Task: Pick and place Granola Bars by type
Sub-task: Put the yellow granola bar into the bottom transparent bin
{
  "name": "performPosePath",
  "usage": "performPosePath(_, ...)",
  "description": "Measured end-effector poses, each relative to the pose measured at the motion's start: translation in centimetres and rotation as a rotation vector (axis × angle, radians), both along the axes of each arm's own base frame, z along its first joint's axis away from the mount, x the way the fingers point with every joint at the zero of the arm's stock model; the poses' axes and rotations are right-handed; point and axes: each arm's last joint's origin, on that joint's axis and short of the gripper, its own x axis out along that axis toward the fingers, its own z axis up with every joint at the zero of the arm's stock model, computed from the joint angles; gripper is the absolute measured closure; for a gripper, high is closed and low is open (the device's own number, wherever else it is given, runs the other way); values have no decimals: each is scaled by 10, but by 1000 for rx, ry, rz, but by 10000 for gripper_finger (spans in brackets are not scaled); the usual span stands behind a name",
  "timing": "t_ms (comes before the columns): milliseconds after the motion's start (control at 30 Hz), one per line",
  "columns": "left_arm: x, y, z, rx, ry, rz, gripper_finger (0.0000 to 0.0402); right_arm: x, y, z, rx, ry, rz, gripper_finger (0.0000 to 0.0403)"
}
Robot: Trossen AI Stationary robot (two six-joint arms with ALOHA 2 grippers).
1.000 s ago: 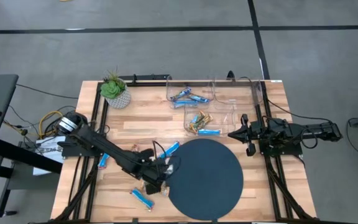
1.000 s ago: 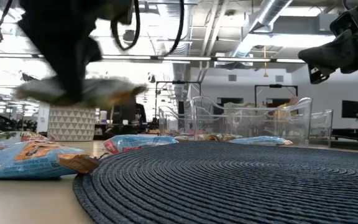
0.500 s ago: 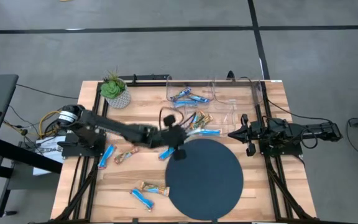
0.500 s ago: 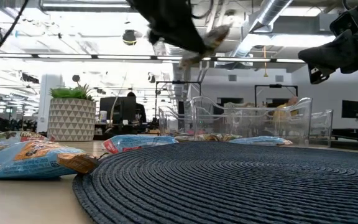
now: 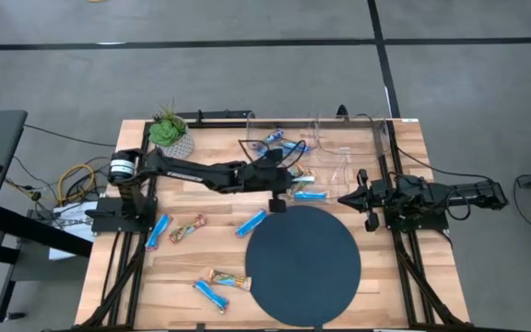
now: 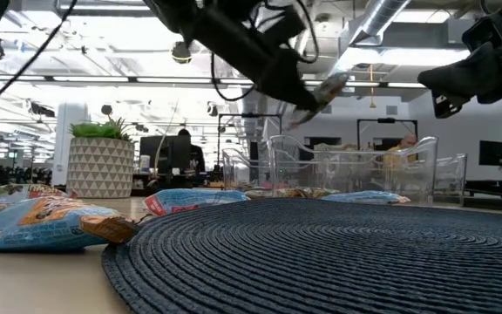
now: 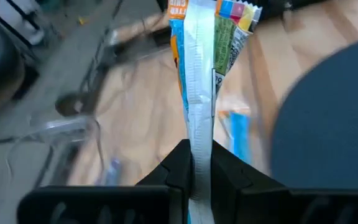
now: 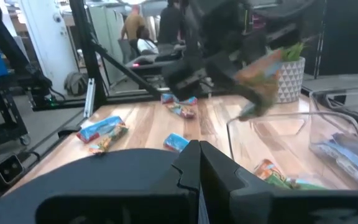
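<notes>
Granola bar (image 7: 199,93) pinched edge-on in left gripper (image 7: 196,163), carried above near clear bin (image 5: 289,180). Risk: thin hold slips, bar drops outside bin. Right gripper (image 5: 346,198) closed, empty, parked at the right.

The wooden table (image 5: 201,277) stands on a grey concrete floor (image 5: 247,74) crossed by dark lines — one runs level behind the table, another slants off to the far side. A potted plant (image 5: 169,135) in a white patterned pot sits at one back corner. Beyond the table lies an open workshop — white walls, bright ceiling lights (image 6: 103,39), exposed silver ducts (image 6: 382,22) overhead. People (image 8: 132,28) stand far back among black metal frames (image 8: 86,68).
</notes>
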Motion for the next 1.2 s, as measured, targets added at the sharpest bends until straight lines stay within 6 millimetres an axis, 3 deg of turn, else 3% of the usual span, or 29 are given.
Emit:
performPosePath(300, 7, 19, -11, 6, 73, 24, 335, 1, 0, -1, -1, 12, 1, 403)
performPosePath(633, 6, 13, -13, -22, 96, 40, 219, 1, 0, -1, -1, 13, 1, 403)
performPosePath(733, 7, -3, -12, -11, 91, 11, 202, 1, 0, -1, -1, 13, 1, 403)
performPosePath(933, 1, -53, 0, 63, 105, -117, 203, 1, 0, -1, -1, 14, 1, 403)
performPosePath(1200, -36, -133, 7, 28, 274, -256, 220, 1, 0, -1, -1, 14, 1, 403)
